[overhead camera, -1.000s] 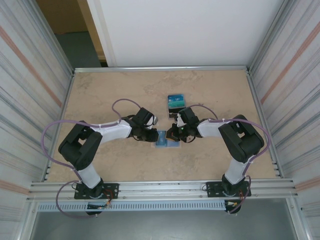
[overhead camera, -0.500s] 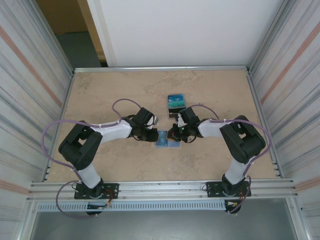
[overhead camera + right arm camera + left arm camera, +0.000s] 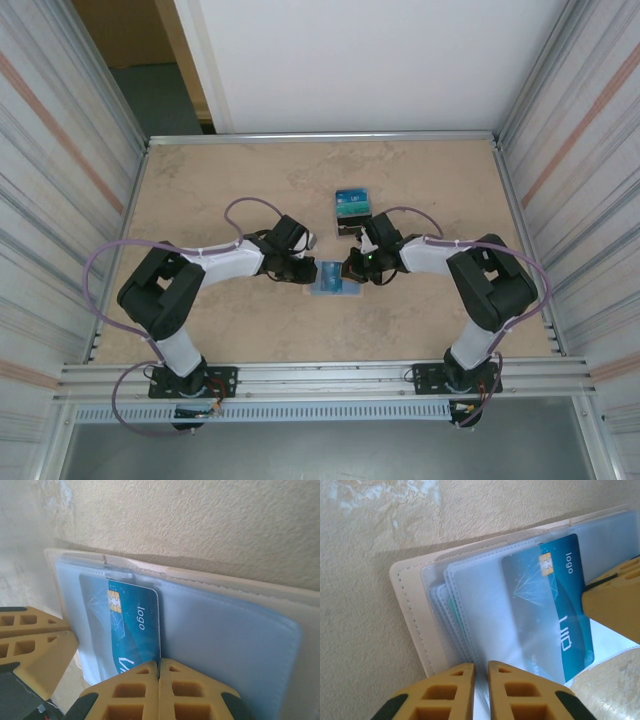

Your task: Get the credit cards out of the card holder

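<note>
At the near edge of the desk the two arms reach inward from their bases and meet over the card holder, which lies open and flat just in front of them.

The left gripper comes in from the holder's left side. In its wrist view its fingers stand nearly together, with only a slit between them, and the edge of a clear sleeve runs into that slit, so they are nipping the card holder by its plastic pages. The cream stitched cover lies underneath, touching the desk.

The right gripper comes in from the opposite side. Its fingers are pressed fully together on the long side edge of a credit card - teal, with a gold chip and the word "logo". The card sits partly inside a sleeve of the card holder: the far side looks hazy under plastic, the side at the fingers looks bare. From the left wrist, the same credit card lies aslant across the sleeves, with a right finger touching its far side.

Farther out on the desk, well apart from the holder, stands a dark box with teal and green cards in it, just beyond the right wrist.
</note>
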